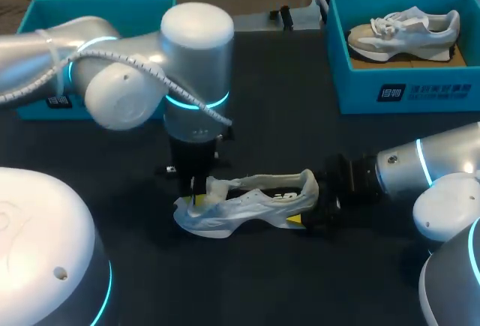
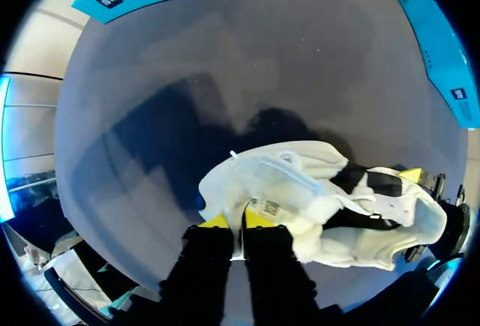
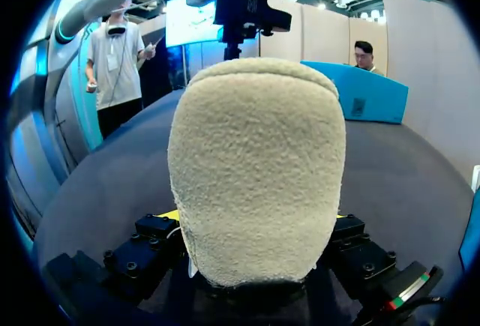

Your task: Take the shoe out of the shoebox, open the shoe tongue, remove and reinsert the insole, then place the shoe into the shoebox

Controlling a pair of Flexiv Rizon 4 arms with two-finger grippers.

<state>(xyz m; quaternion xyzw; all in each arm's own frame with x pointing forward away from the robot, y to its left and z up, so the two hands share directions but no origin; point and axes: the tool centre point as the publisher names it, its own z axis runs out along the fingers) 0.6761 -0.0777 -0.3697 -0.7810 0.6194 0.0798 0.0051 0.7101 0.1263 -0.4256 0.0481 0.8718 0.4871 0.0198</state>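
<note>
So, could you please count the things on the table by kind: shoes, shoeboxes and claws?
Shoes: 2 (held white shoe, boxed sneaker)
Shoeboxes: 2 (left shoebox, right shoebox)
Claws: 2 (left claw, right claw)
Total: 6

Your shoe (image 1: 251, 204): white, out on the dark table (image 1: 300, 139), toe left, heel right | your shoebox (image 1: 405, 86): teal, open-topped, far right.

Mesh shoe (image 3: 255, 168), matt table (image 1: 285, 79)
</note>
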